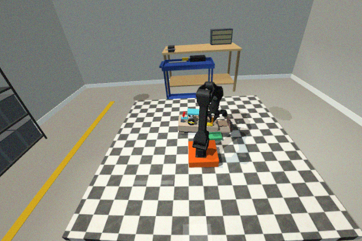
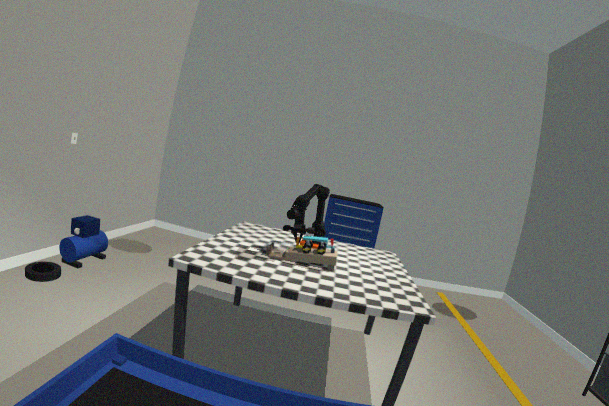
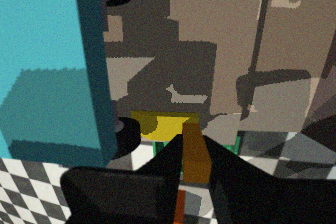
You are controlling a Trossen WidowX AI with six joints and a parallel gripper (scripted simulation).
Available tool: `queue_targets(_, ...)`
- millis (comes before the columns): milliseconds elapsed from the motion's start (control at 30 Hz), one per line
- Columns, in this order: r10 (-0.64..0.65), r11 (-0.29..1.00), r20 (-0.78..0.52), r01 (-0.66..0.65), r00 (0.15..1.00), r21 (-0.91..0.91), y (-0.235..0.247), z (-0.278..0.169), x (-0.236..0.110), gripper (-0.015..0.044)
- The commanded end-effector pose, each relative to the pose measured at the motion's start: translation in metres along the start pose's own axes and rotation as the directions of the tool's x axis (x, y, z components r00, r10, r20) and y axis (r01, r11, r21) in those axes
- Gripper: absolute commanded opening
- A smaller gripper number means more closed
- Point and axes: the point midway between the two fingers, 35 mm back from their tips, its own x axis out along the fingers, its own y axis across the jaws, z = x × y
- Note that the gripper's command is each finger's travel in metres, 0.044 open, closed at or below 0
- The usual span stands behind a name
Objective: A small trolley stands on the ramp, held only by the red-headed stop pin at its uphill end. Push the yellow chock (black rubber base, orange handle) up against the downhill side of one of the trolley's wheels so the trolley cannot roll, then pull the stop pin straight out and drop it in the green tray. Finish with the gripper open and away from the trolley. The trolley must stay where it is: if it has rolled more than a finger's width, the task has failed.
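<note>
Orange handle (image 3: 196, 152) clamped in my gripper (image 3: 190, 139); the yellow chock (image 3: 162, 125) sits on the ramp (image 3: 225, 65) just beside a trolley (image 3: 45, 75) wheel (image 3: 126, 136). Chocking looks nearly done; the pin (image 1: 183, 114) remains seated, the tray (image 1: 216, 136) unused.

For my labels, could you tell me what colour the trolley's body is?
Cyan; the trolley shows best in the wrist view.

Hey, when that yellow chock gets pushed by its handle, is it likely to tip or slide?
Probably slides: the gripper is shut on the orange handle, and the yellow chock looks low and blocky. It seems rigid. The wheel beside it should stop it.
</note>
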Motion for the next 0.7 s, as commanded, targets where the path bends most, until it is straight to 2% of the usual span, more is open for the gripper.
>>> queue_targets(0,0.0,1.0,0.0,0.0,1.0,0.0,0.0,0.0,0.0,0.0)
queue_targets(267,0.0,1.0,0.0,0.0,1.0,0.0,0.0,0.0,0.0,0.0)
queue_targets(500,0.0,1.0,0.0,0.0,1.0,0.0,0.0,0.0,0.0,0.0184)
queue_targets(667,0.001,1.0,0.001,-0.001,1.0,0.001,-0.0002,0.0,-0.0066,0.019)
